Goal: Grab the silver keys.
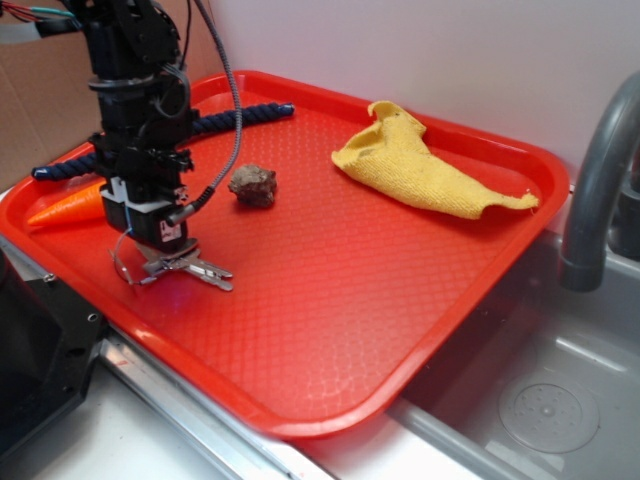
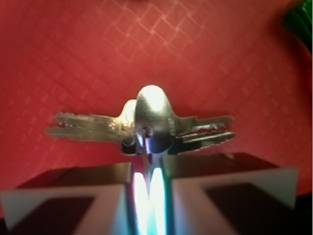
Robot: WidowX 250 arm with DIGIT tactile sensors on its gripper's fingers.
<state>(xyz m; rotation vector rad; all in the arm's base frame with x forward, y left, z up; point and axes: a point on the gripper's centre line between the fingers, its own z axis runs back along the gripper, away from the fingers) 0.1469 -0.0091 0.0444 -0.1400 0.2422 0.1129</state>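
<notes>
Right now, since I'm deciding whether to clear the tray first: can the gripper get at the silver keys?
Probably yes: the gripper already looks closed on the silver keys, with the rock and cloth well aside.

The silver keys lie fanned flat on the red tray.

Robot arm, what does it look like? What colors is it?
The arm is black and boxy, with a grey braided cable looping down its side. The gripper has dark fingers with pale, whitish pads and a small label near its tip.
</notes>
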